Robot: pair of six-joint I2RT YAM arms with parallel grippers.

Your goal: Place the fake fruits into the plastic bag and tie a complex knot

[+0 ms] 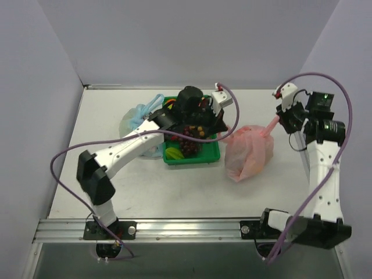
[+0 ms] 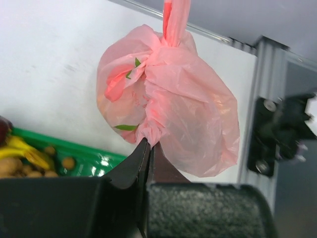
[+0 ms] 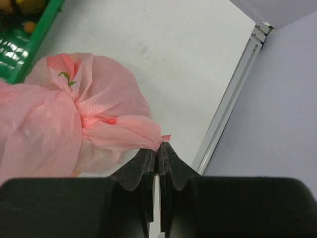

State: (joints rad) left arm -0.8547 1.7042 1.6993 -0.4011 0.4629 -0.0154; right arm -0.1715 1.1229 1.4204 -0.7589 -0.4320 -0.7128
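Pinching the plastic bag (image 1: 249, 152), right end effector (image 3: 157, 148) clamped on its handle (image 3: 124, 136), left end effector (image 2: 148, 148) gripping, seemingly, another bunch.

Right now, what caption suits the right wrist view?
Shut right gripper pinches a twisted handle of the pink plastic bag.

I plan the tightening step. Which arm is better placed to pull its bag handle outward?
Probably the right. The right gripper is shut on a handle stretched taut from the bag, over bare table. The left gripper also grips plastic, but close against the bag, beside the tray.
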